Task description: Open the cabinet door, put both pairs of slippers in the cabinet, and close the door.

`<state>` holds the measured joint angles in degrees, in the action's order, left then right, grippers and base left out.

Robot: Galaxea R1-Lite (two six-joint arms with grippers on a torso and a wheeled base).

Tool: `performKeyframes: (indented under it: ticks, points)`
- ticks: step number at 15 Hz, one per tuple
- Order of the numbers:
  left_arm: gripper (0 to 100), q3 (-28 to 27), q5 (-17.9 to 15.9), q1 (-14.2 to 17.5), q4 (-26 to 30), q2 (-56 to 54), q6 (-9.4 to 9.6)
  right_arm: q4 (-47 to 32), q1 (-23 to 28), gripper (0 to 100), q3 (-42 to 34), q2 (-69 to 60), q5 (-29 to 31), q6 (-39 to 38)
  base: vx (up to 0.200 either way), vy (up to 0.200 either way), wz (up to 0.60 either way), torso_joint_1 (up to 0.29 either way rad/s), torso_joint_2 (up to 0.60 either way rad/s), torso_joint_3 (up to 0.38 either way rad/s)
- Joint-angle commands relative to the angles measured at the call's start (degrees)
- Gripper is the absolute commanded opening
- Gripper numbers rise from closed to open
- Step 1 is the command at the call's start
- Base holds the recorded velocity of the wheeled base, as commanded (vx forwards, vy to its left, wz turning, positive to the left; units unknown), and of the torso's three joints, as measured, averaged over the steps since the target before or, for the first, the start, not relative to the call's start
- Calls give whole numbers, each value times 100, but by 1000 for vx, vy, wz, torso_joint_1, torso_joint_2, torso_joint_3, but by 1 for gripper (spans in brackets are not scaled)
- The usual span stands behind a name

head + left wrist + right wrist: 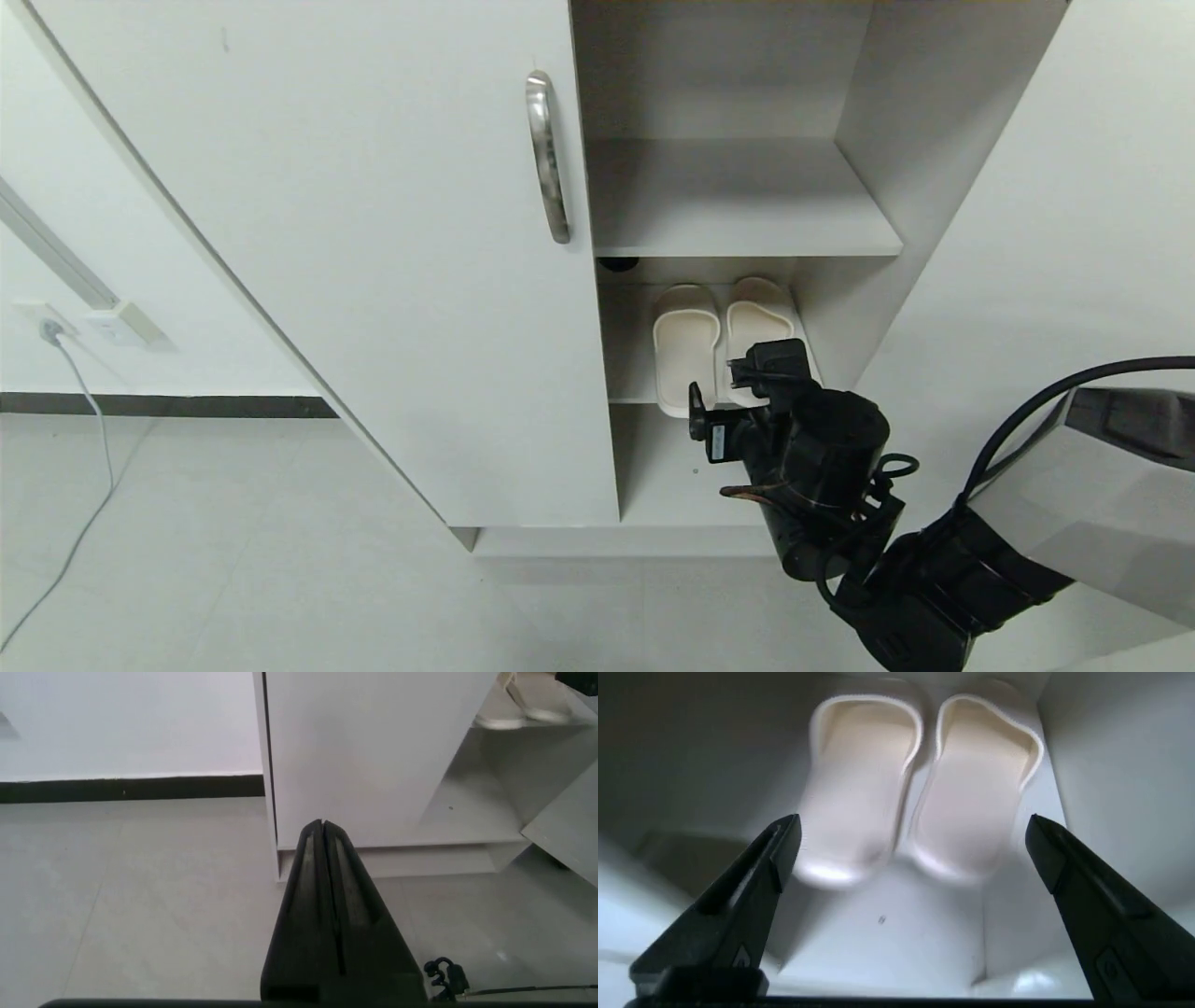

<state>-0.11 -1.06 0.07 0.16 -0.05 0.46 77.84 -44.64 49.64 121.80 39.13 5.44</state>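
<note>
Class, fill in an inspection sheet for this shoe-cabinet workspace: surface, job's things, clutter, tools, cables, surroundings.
Surface: middle shelf bears the slippers.
Job's things: one pair, side by side inside the cabinet; right door open, left door shut.
Clutter: nothing seen.
Tools: right tool open, empty, facing the slippers; left tool shut, above the floor.
Cables: grey cable from wall socket down to floor.
Surroundings: white wall, dark skirting, tiled floor.

Smooth matt slippers [687, 345]; brushed-metal handle [548, 159].

No legible text (one small white label [717, 443] is unreadable).
</note>
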Motion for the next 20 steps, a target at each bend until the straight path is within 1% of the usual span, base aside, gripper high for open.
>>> performKeyframes:
  ticks: [1,2,14,20]
  points:
    - [0,-7,1,1,2,5,-2,-5,17,100,2,-33,-2,1,-200,0,0,2,-2,17]
    - [0,-7,1,1,-7,5,-2,-14,26,100,2,-68,-11,19,-200,0,0,2,2,-2]
    - [0,-7,1,10,2,5,-2,12,17,100,-209,-112,-28,54,0,0,0,0,0,0]
    - [0,-7,1,1,2,5,-2,12,17,100,-218,-103,-37,54,0,0,0,0,2,165]
